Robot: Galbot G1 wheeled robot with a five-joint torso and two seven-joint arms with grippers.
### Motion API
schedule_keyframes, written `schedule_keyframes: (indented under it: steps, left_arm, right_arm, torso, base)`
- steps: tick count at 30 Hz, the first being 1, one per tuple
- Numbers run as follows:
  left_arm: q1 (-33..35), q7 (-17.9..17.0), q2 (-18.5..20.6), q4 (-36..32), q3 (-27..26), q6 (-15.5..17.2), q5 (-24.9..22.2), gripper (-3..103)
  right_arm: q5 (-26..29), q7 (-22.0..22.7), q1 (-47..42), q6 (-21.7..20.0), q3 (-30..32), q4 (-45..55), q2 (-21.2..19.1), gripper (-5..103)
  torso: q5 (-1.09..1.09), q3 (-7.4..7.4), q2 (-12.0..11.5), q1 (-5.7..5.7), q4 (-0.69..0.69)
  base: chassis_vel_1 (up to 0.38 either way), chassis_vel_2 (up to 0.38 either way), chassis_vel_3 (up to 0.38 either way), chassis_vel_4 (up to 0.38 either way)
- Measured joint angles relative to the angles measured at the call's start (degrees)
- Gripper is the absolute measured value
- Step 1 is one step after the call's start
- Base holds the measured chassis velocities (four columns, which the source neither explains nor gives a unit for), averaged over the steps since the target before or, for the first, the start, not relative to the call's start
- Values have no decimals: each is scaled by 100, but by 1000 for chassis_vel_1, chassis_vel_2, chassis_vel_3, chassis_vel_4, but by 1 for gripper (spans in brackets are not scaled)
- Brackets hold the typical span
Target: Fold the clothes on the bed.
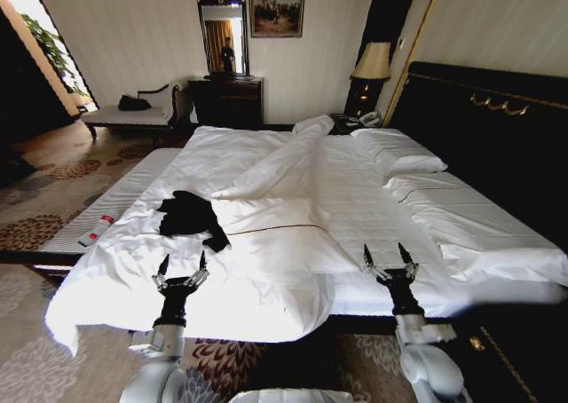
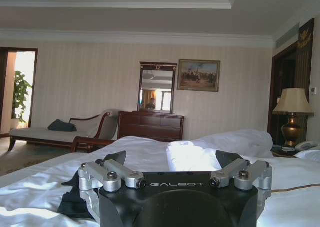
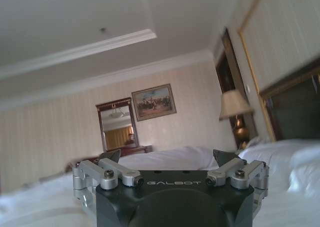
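Black T-shirt (image 1: 190,217) lies crumpled at centre-left of the head view, on the near left part of the white bed (image 1: 355,217). Lower in the frame, the left gripper (image 1: 182,266) hovers over the duvet edge just below the shirt, fingers spread wide and holding nothing. At lower right, the right gripper (image 1: 388,256) is likewise wide open and empty, well apart from the shirt.
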Motion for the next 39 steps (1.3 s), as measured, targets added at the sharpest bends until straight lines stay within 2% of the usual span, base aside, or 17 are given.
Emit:
schedule_keyframes:
  steps: [3, 4, 5, 6, 8, 9, 12, 14, 17, 21, 31, 39]
  left_arm:
    - [-35, -2, 73, 9, 7, 39, -69, 100]
    - [-35, -2, 73, 9, 7, 39, -69, 100]
    - [-35, -7, 88, -30, 12, 64, -104, 100]
    - [-21, -6, 107, -143, 21, 100, -163, 100]
    - [8, -8, 116, -268, 7, 134, -211, 100]
    - [8, -8, 116, -268, 7, 134, -211, 100]
    - [52, -33, 133, -430, -53, 168, -268, 100]
    - [64, -37, 134, -451, -64, 171, -272, 100]
    - [140, -53, 108, -529, -115, 176, -273, 100]
    - [200, -64, 62, -529, -162, 178, -236, 100]
    - [355, -84, 12, -557, -339, 196, -203, 100]
    - [374, -91, -55, -489, -361, 186, -117, 100]
  right_arm:
    - [1793, 117, 388, -715, -79, 73, -628, 100]
    - [1793, 117, 388, -715, -79, 73, -628, 100]
    - [2226, 152, 505, -898, -101, 56, -793, 100]
    - [2964, 208, 740, -1224, -152, -34, -1050, 100]
    - [3757, 385, 1054, -1694, -244, -256, -1297, 100]
    - [3757, 385, 1054, -1694, -244, -256, -1297, 100]
    - [4495, 583, 1572, -2354, -472, -786, -1520, 100]
    - [4603, 556, 1693, -2464, -544, -915, -1550, 100]
    - [4939, 211, 2343, -3011, -984, -1447, -1666, 100]
    - [5090, 72, 2982, -3239, -1480, -1852, -1723, 100]
    - [4951, 446, 4539, -3340, -2843, -3214, -1517, 100]
    - [4853, 430, 5339, -3328, -3420, -3705, -1220, 100]
  torso:
    - [1, 0, 0, 0, 1]
    - [1, 0, 0, 0, 1]
    - [0, 0, 0, 0, 2]
    - [1, 0, 0, 0, 1]
    - [2, 0, -1, 0, 2]
    - [2, 0, -1, 0, 2]
    - [2, 0, 0, 0, 0]
    - [2, 0, 0, 0, 0]
    - [3, 0, 0, 0, 0]
    - [1, 0, 0, 0, 1]
    - [1, 0, -1, 0, 2]
    - [-1, 0, 0, 0, 0]
  base:
    - [0, 0, 0, 0]
    - [0, 0, 0, 0]
    - [0, 0, 0, 0]
    - [0, 0, 0, 0]
    - [0, 0, 0, 0]
    - [0, 0, 0, 0]
    - [0, 0, 0, 0]
    - [0, 0, 0, 0]
    - [0, 0, 0, 0]
    - [0, 0, 0, 0]
    - [0, 0, 0, 0]
    - [0, 0, 0, 0]
